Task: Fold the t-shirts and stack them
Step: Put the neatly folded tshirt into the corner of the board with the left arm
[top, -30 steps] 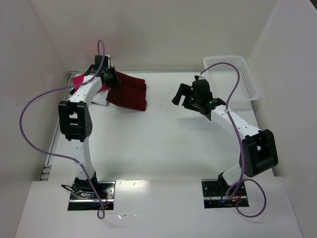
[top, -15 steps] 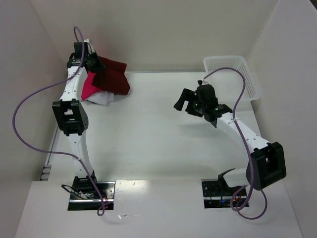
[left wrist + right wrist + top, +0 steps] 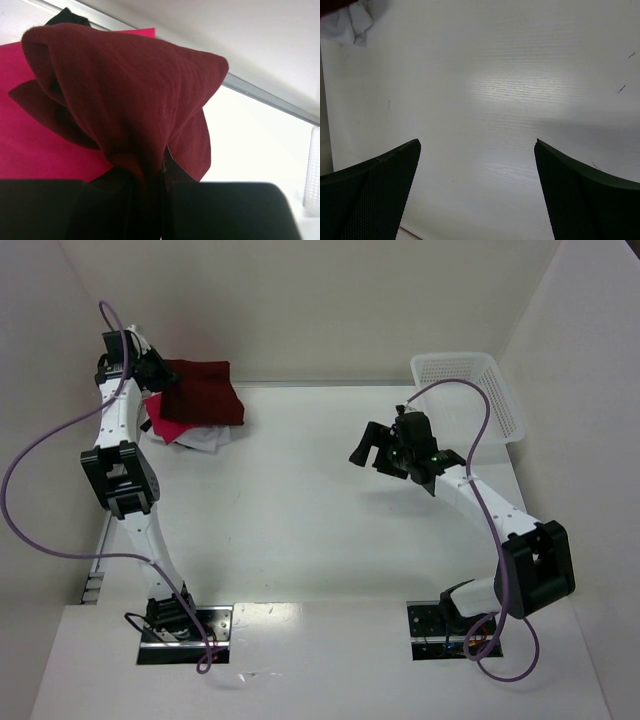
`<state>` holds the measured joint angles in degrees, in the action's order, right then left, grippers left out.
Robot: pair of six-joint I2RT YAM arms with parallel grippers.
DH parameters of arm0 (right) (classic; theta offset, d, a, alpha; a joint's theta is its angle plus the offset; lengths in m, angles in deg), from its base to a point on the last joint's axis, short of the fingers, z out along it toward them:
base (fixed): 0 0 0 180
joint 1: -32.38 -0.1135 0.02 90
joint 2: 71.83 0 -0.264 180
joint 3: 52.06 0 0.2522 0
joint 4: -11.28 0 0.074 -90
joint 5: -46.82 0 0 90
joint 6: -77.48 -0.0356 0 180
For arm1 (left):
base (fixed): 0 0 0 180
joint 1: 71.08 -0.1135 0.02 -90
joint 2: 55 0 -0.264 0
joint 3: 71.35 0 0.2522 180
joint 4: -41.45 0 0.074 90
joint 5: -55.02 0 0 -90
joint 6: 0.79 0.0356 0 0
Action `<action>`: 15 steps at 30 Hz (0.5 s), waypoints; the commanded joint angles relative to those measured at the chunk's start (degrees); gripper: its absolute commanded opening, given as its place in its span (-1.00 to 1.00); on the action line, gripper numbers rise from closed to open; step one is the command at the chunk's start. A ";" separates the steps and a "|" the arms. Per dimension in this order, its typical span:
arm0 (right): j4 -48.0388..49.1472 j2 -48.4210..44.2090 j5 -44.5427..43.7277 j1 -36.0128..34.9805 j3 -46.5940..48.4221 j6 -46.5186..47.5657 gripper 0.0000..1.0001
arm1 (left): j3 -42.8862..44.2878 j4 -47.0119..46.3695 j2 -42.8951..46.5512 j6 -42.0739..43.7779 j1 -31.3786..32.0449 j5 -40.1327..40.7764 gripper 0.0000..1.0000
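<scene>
Your left gripper (image 3: 150, 368) is at the far left corner of the table (image 3: 300, 520), its jaws pinched on a bunch of the dark maroon t-shirt (image 3: 130, 100). In the left wrist view the cloth runs down into the narrow gap between the two black fingers (image 3: 50, 210). Their tips are buried in fabric and cannot be made out.

The maroon shirt rises from the grip as a hooded fold and drapes across the pile. It covers most of the bright pink-red t-shirt (image 3: 163, 427), which shows only along the pile's left and near edges. The white t-shirt (image 3: 205, 440) lies lowest, visible only as a crumpled fringe at the near side, so its shape is unreadable. You cannot tell how much of the maroon cloth rests on the pile.

Your right gripper (image 3: 375, 445) hangs over mid-table, well apart from the pile, jaws spread wide with nothing between them. Its wrist view shows bare table, with a scrap of white cloth cut off at the top left corner.

The white mesh basket (image 3: 470, 390) stands at the far right corner.
</scene>
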<state>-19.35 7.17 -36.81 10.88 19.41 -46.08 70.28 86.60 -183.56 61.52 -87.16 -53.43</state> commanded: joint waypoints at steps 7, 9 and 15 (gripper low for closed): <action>-0.28 0.43 0.31 -0.48 1.25 -0.01 1.00 | -9.92 -8.28 5.52 -3.60 -4.75 -0.81 -0.94; 0.25 -0.08 0.30 -0.48 0.73 -0.01 1.00 | -11.57 -8.88 5.52 -3.61 -5.46 0.51 -0.94; 0.77 -0.08 -0.22 -0.48 0.21 -0.01 1.00 | -11.32 -9.48 4.27 -3.61 -7.22 1.22 -0.71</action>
<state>-19.33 7.43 -36.70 10.86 19.41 -46.08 57.77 81.23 -181.82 58.73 -93.22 -53.68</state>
